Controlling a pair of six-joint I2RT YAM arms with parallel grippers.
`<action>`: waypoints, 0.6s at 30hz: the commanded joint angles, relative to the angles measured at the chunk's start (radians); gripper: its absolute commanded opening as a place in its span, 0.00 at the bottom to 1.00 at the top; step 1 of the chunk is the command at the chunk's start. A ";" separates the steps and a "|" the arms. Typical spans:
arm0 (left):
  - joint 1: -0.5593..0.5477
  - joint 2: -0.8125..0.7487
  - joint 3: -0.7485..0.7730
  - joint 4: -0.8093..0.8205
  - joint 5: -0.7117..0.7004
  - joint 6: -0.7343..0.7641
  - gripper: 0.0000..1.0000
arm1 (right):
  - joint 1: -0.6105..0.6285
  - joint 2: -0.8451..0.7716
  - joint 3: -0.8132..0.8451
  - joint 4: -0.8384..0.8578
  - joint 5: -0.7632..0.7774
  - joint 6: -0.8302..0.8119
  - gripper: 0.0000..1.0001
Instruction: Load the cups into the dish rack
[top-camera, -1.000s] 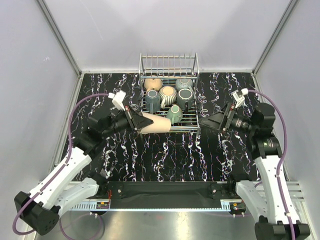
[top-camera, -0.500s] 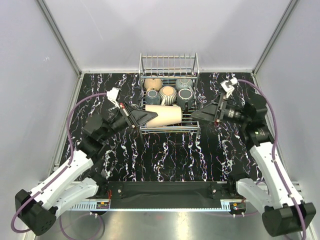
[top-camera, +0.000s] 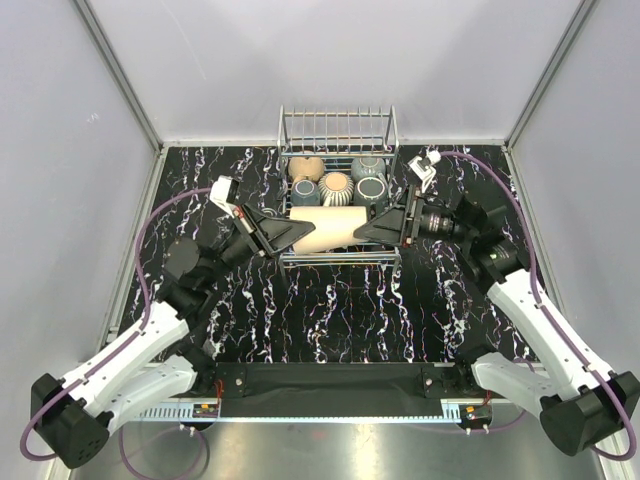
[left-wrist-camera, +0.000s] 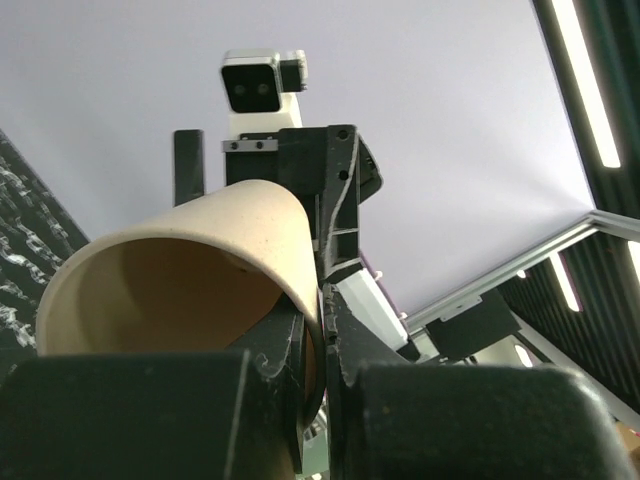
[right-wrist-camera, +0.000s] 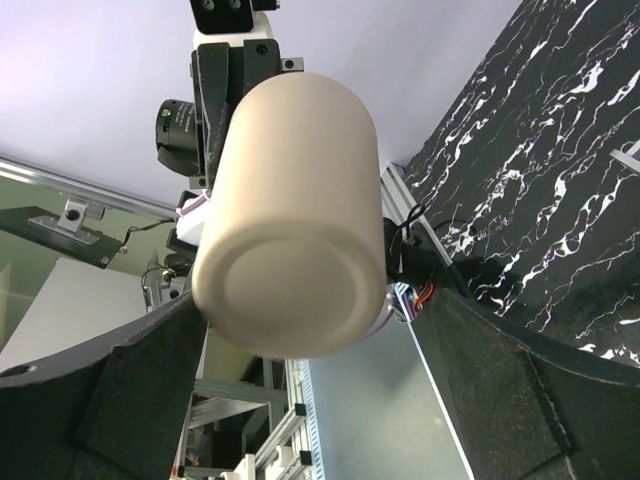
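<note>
Handing off cup (top-camera: 330, 228) over rack's (top-camera: 338, 122) near edge: pinched at rim by left gripper (top-camera: 289, 233), base facing wide-open right gripper (top-camera: 364, 228). Centre right round base, clamp firmly, then release left.

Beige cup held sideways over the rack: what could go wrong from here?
1. The left jaws pinch only the rim of the cup, which lies sideways, so it may pivot or slip.
2. The open right jaws flank its base; closing off-centre could knock it loose.
3. If dropped, it would hit the cups in the rack below.
</note>
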 joint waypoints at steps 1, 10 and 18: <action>-0.023 0.003 -0.025 0.141 -0.046 -0.044 0.00 | 0.034 0.008 0.030 0.090 0.054 0.008 1.00; -0.040 0.009 -0.075 0.200 -0.089 -0.093 0.00 | 0.077 0.034 0.017 0.168 0.124 0.048 0.94; -0.048 0.015 -0.086 0.207 -0.100 -0.104 0.00 | 0.100 0.035 -0.010 0.165 0.132 0.042 0.84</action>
